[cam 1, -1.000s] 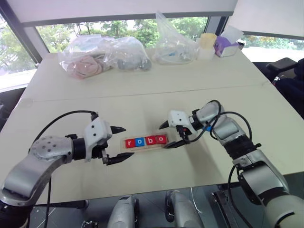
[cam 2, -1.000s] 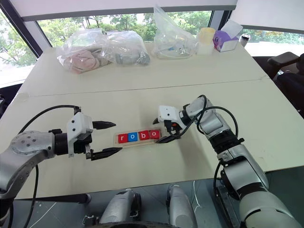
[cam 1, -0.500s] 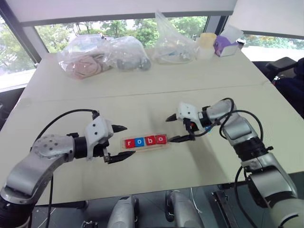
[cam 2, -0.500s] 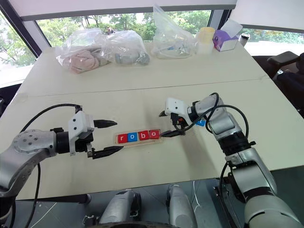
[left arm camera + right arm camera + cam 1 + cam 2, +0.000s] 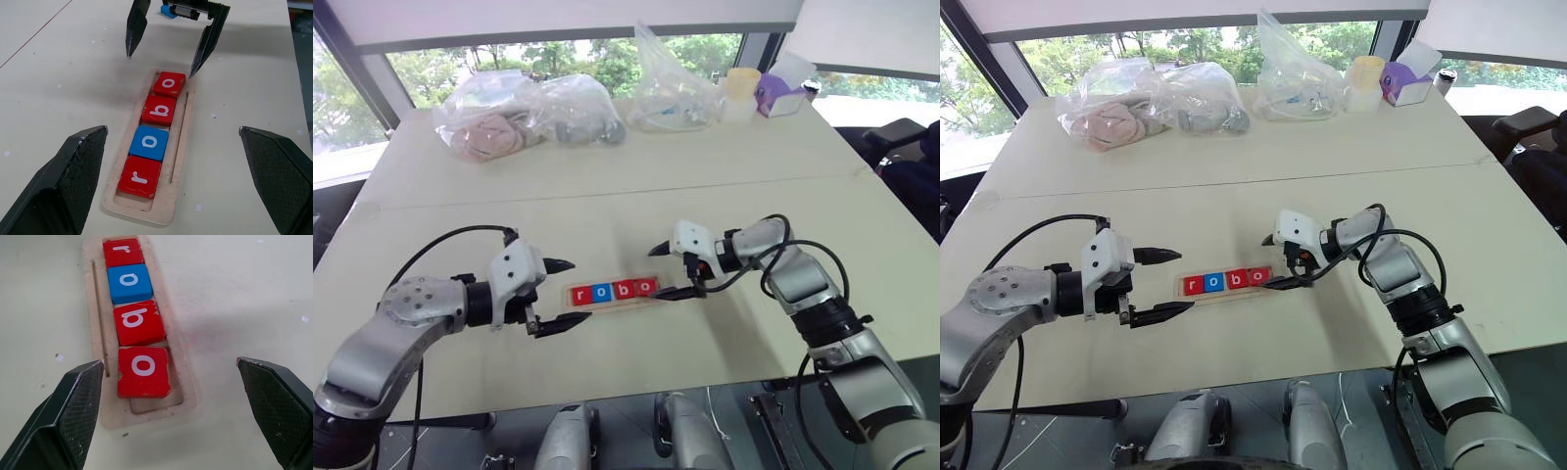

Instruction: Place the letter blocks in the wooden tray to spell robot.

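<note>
Tray: the wooden tray (image 5: pixel 612 294) lies flat on the table (image 5: pixel 607 196), between the two arms, its long side running left to right.
Blocks: four letter blocks (image 5: pixel 155 134) sit in the slot, reading r, o, b, o (red, blue, red, red); the slot's end nearest the right arm is bare wood.
Missing letter: no t block can be made out in the tray or on the table near it, so the word is one tile short.
Left tool (image 5: pixel 558 296): released, fingers spread wide, grasping nothing, just beside the r end of the tray.
Right tool (image 5: pixel 668 272): released too, fingers wide apart and empty, its lower fingertip (image 5: pixel 194 68) very near the tray's open end.
Risk, nudge: that fingertip could push the tray or tip the last o out of line, since the tiles lie loose in a shallow recess.
Risk, squeeze: the last o sits slightly askew (its corner near the slot wall), so a fifth tile may jam or ride up on it.
</note>
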